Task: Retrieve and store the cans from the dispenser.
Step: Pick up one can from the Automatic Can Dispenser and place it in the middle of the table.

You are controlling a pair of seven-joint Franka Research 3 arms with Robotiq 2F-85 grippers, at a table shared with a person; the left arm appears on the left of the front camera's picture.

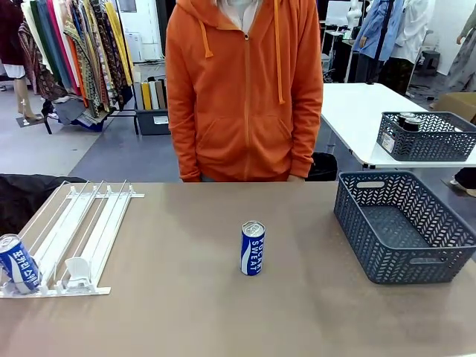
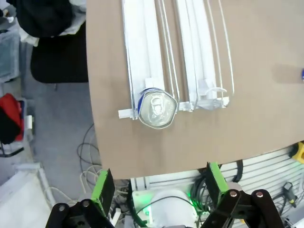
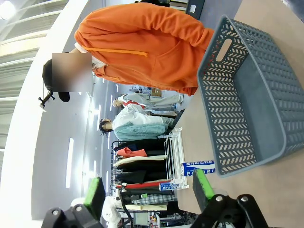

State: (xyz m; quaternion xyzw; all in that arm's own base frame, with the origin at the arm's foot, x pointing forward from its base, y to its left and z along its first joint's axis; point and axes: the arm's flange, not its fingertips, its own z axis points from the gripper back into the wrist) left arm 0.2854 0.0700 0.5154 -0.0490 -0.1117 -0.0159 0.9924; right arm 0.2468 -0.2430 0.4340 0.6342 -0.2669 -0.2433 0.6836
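Left end effector (image 2: 158, 183), wide open, hovers; at its twelve o'clock a blue-and-white slim drink can (image 2: 156, 108) sits ending the flat white rail dispenser (image 2: 142, 52). Centre over it, pads (image 2: 103, 189) straddling its sides.

- The can (image 1: 18, 265) in the dispenser (image 1: 100, 230) is clipped by the front view's left edge.
- The basket (image 1: 357, 216) is cut by that view's right edge.
- A blue speck (image 2: 302, 73) at the left wrist view's edge is the can standing mid-table.

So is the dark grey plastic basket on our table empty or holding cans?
Empty. The dark grey lattice plastic basket shows a bare floor with nothing on it, in both front and right wrist views.
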